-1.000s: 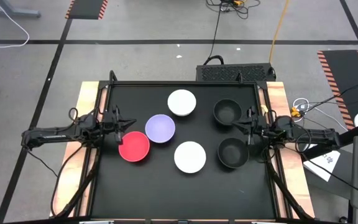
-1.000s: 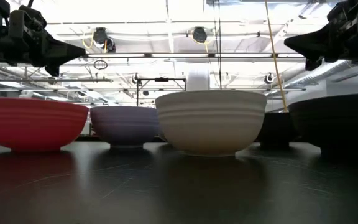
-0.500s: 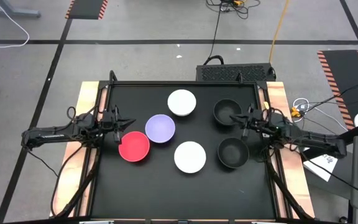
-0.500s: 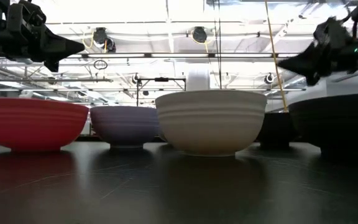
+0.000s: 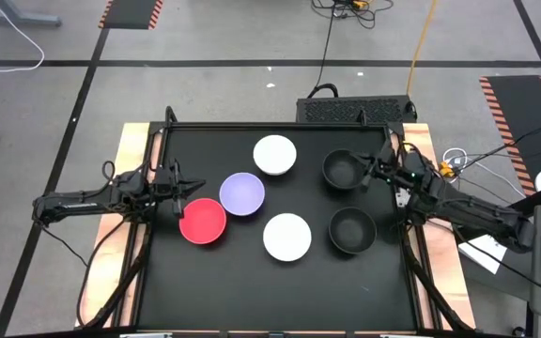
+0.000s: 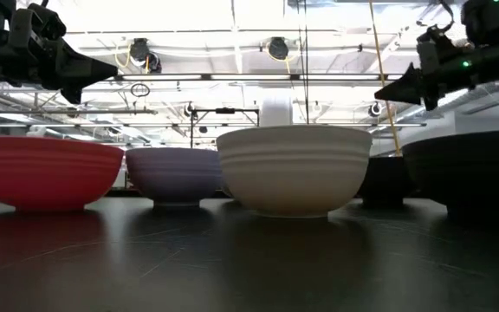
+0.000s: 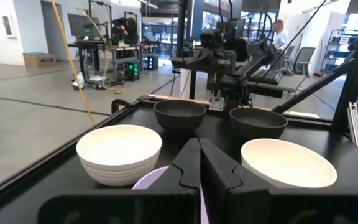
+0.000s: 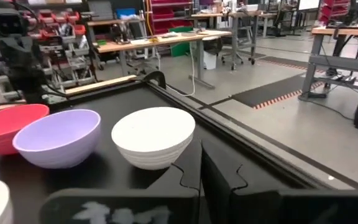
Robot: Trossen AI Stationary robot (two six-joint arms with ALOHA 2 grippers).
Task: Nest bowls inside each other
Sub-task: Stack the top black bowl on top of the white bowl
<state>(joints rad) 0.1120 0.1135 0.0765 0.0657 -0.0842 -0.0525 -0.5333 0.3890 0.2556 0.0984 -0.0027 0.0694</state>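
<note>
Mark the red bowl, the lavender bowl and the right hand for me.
red bowl point(image 5: 202, 222), high view, centre of its inside.
lavender bowl point(image 5: 242, 193), high view, centre of its inside.
right hand point(image 5: 367, 175), high view, midway between its fingertips, beside the far black bowl.

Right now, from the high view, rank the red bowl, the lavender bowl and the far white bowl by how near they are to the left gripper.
1. Red bowl: right beside the left gripper, toward the table's front.
2. Lavender bowl: just past the fingertips, toward the middle.
3. Far white bowl: at the back, farthest.
</note>
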